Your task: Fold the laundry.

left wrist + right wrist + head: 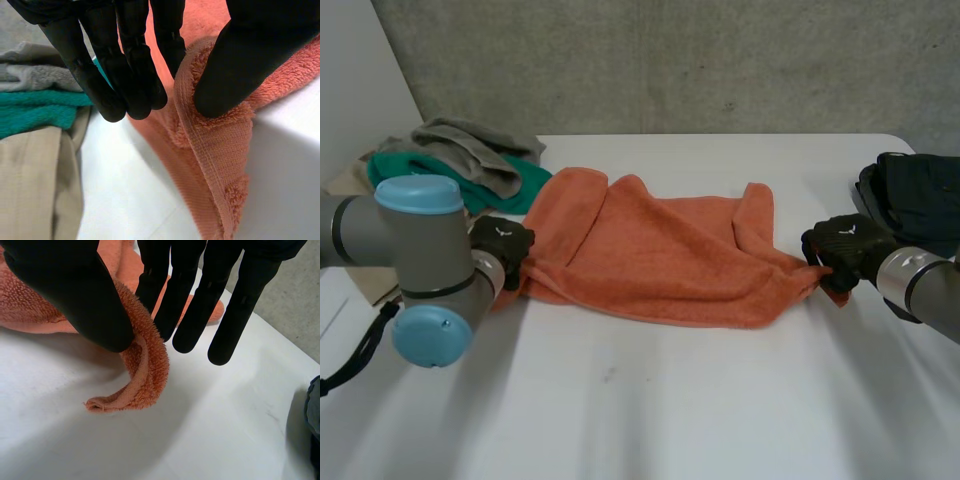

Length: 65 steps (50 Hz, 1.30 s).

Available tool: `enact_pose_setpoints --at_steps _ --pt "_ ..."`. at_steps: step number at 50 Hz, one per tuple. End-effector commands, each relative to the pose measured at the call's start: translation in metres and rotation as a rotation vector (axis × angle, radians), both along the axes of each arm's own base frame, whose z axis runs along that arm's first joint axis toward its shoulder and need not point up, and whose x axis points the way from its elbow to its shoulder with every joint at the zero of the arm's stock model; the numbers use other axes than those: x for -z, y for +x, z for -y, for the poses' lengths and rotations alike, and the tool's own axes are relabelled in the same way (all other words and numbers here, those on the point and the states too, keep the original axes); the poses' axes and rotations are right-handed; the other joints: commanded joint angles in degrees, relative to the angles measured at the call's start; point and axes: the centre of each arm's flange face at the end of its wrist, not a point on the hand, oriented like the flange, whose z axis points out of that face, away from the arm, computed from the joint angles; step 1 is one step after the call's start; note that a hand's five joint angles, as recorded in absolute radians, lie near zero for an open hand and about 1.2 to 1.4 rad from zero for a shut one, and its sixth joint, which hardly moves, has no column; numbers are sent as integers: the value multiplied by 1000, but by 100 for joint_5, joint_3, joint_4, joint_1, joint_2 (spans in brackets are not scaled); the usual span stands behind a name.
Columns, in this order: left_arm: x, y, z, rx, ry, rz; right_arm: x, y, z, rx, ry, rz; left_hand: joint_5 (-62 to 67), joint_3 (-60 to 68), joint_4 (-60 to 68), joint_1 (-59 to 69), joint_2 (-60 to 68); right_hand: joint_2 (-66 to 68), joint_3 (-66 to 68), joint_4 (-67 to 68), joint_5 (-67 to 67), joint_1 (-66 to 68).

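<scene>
Orange towel (660, 250) stretched between both hands on the table (670, 410).
Its long axis runs left to right. The left hand (502, 245) pinches the left end and the right hand (845, 245) the right corner, so neither is nearer. The wrist views show each thumb clamping the hem against straight fingers; the head view shows the rumpled middle.

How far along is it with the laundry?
The orange towel shows no neat fold yet; it lies rumpled on the table. In hand: the left hand pinches one end, the right hand the opposite corner. Still to do: folding it, likely also the heaped grey and green pile and the dark garment.
</scene>
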Motion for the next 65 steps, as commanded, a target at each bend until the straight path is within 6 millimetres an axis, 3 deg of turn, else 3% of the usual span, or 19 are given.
enact_pose_setpoints --at_steps 1,6,11,16,19,24,29,31,32,35,36,40,43,48,52,59,60,63,65 --pt "-49 14 -24 2 -22 13 -34 -6 -12 -3 33 -27 1382 1215 1174 1353 1159 1307 1213 1155 1443 1724" --pt "-130 37 -67 30 -146 -46 -78 -17 -31 -21 20 -116 1382 1215 1174 1353 1159 1307 1213 1155 1443 1724" --pt "-172 53 -96 43 -244 -65 -103 -21 -47 -51 17 -199 1382 1215 1174 1353 1159 1307 1213 1155 1443 1724" --pt "-163 56 -99 86 -191 3 -106 -23 -58 -70 72 -270 1382 1215 1174 1353 1159 1307 1213 1155 1443 1724" --pt "-142 55 -91 96 -113 64 -96 -25 -59 -76 135 -323 1382 1215 1174 1353 1159 1307 1213 1155 1443 1724" --pt "-95 49 -52 95 -19 185 -71 -25 -48 -98 204 -449 1382 1215 1174 1353 1159 1307 1213 1155 1443 1724" --pt "-91 32 -11 64 -88 225 -72 -15 -25 -81 129 -486 1382 1215 1174 1353 1159 1307 1213 1155 1443 1724" --pt "-121 19 8 60 -221 185 -88 -4 -4 -33 13 -437 1382 1215 1174 1353 1159 1307 1213 1155 1443 1724" --pt "-154 13 19 45 -353 137 -106 2 11 20 -89 -375 1382 1215 1174 1353 1159 1307 1213 1155 1443 1724" --pt "-211 9 31 15 -575 37 -141 9 34 113 -282 -245 1382 1215 1174 1353 1159 1307 1213 1155 1443 1724" --pt "-249 9 34 -9 -720 -53 -165 12 47 167 -417 -157 1382 1215 1174 1353 1159 1307 1213 1155 1443 1724" --pt "-320 16 31 -28 -1004 -251 -216 10 72 251 -750 53 1382 1215 1174 1353 1159 1307 1213 1155 1443 1724" --pt "-340 21 29 -33 -1090 -326 -245 7 78 270 -962 166 1382 1215 1174 1353 1159 1307 1213 1155 1443 1724" --pt "-321 30 38 -78 -999 -300 -242 8 77 252 -991 191 1382 1215 1174 1353 1159 1307 1213 1155 1443 1724" --pt "-279 35 46 -100 -848 -250 -216 13 79 203 -896 175 1382 1215 1174 1353 1159 1307 1213 1155 1443 1724" --pt "-180 29 44 -74 -572 -173 -141 20 80 141 -613 106 1382 1215 1174 1353 1159 1307 1213 1155 1443 1724" --pt "-154 27 40 -56 -506 -154 -131 20 79 135 -574 94 1382 1215 1174 1353 1159 1307 1213 1155 1443 1724" --pt "-102 21 30 -19 -381 -112 -72 19 72 100 -348 27 1382 1215 1174 1353 1159 1307 1213 1155 1443 1724" --pt "-79 18 24 5 -329 -85 -48 16 67 90 -259 -3 1382 1215 1174 1353 1159 1307 1213 1155 1443 1724"
